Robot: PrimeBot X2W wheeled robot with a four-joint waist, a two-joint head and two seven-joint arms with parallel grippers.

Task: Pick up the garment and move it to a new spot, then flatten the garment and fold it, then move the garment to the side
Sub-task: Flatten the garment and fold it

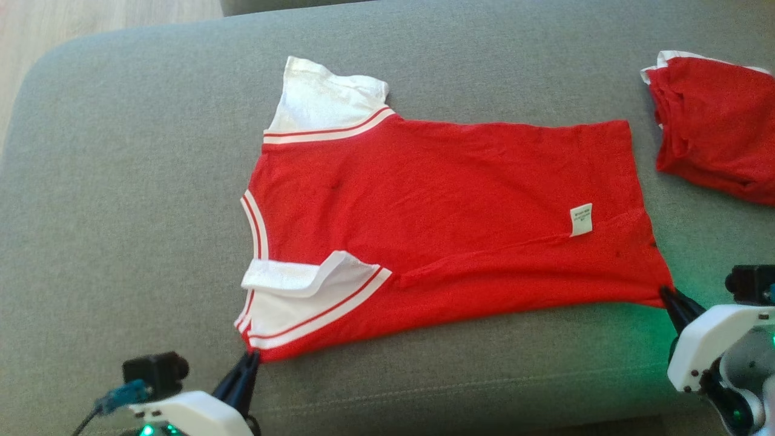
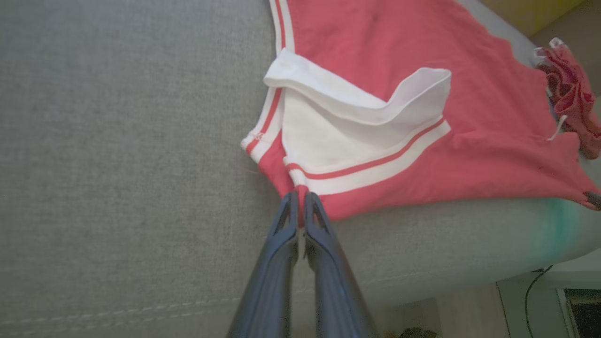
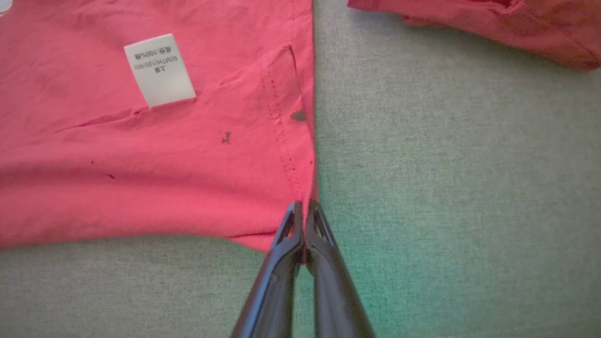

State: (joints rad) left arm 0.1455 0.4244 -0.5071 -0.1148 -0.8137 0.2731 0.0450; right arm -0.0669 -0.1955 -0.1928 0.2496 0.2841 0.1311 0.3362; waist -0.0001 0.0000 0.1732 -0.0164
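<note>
Garment (image 1: 448,200), red knit, spread flat, left gripper (image 1: 249,358) and right gripper (image 1: 667,294) pinching corners

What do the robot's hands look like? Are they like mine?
Not like yours! The left gripper and right gripper each have two long, dark, pointed fingers with little triangle holes near the tips. Behind them sit smooth white shells, black camera boxes, a blue cable plug and green lights.
</note>
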